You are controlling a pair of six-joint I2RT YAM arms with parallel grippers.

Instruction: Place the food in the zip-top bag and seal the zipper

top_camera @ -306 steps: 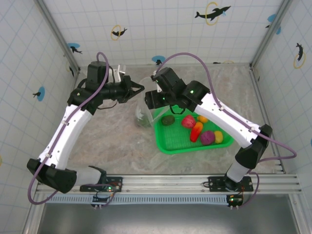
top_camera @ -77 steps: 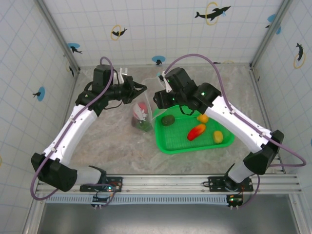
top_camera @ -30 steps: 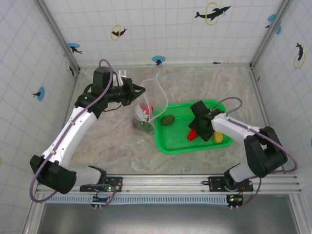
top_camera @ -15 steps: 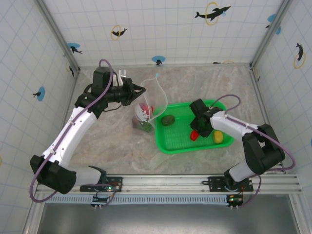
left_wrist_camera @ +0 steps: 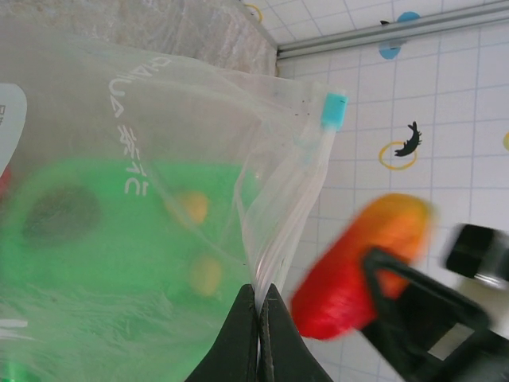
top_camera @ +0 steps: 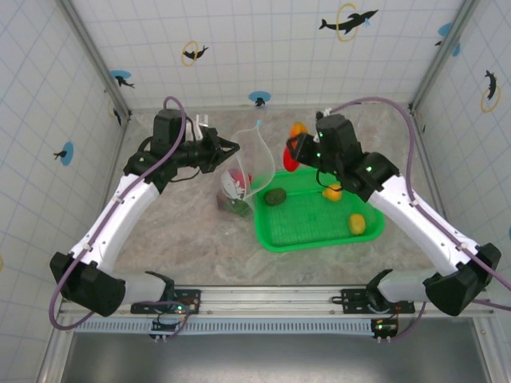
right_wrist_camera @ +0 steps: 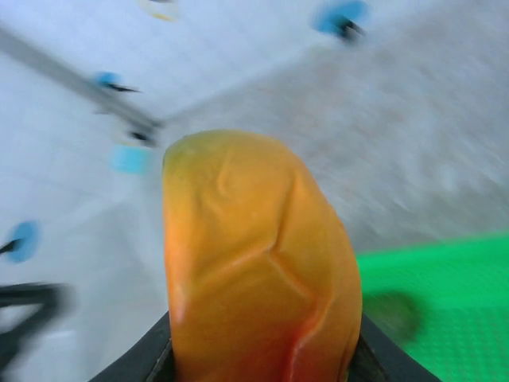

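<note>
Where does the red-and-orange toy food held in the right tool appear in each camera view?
Top external: red-and-orange food upper centre, right of the zip-top bag.
Left wrist: the food lower right, beside the bag's rim.
Right wrist: the food centre foreground.
Shared landmark: the green basket.

- Left arm reached forward and inward; left gripper (left_wrist_camera: 258, 309) was pinched tight on the zip-top bag (left_wrist_camera: 119, 159).
- Right arm stretched forward-left; right gripper (top_camera: 294, 150) clamped a red-orange toy fruit (right_wrist_camera: 254, 263).
</note>
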